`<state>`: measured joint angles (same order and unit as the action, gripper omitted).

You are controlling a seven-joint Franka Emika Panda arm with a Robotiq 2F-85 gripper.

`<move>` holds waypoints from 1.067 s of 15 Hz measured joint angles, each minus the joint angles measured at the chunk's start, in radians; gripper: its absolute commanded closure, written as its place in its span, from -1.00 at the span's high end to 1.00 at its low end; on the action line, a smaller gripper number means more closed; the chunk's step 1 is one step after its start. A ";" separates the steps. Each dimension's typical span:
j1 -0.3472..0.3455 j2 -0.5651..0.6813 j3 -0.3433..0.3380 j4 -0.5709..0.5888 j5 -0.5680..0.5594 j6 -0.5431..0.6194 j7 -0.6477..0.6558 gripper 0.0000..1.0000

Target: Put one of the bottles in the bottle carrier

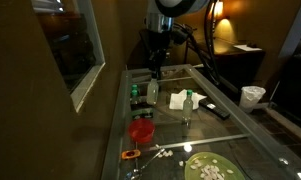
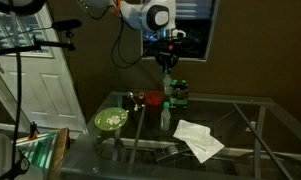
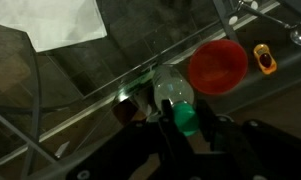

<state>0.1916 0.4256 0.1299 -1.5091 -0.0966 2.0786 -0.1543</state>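
Gripper [image 3: 186,128] at bottom centre of wrist view, closed around green cap of see-through bottle [image 3: 170,88], red cup [image 3: 218,67] just right of it, white paper [image 3: 60,22] upper left, dark bottle carrier [image 2: 178,98] near frame centre in an exterior view

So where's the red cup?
In the wrist view's upper right, the red cup stands on the glass table, beside the green-capped bottle held in the gripper.

Exterior views: different sides of glass table [image 1: 240,125]; wrist: close, downward; red cup [image 3: 218,67] shared.
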 measured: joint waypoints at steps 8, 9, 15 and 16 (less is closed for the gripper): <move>0.012 0.093 -0.007 0.161 -0.004 -0.021 0.068 -0.85; 0.012 0.107 -0.010 0.174 -0.004 -0.022 0.070 -0.85; 0.011 0.187 -0.026 0.244 -0.004 -0.037 0.082 -0.85; 0.011 0.198 -0.027 0.254 -0.004 -0.044 0.084 -0.85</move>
<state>0.2026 0.6238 0.1032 -1.2553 -0.1007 2.0341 -0.0704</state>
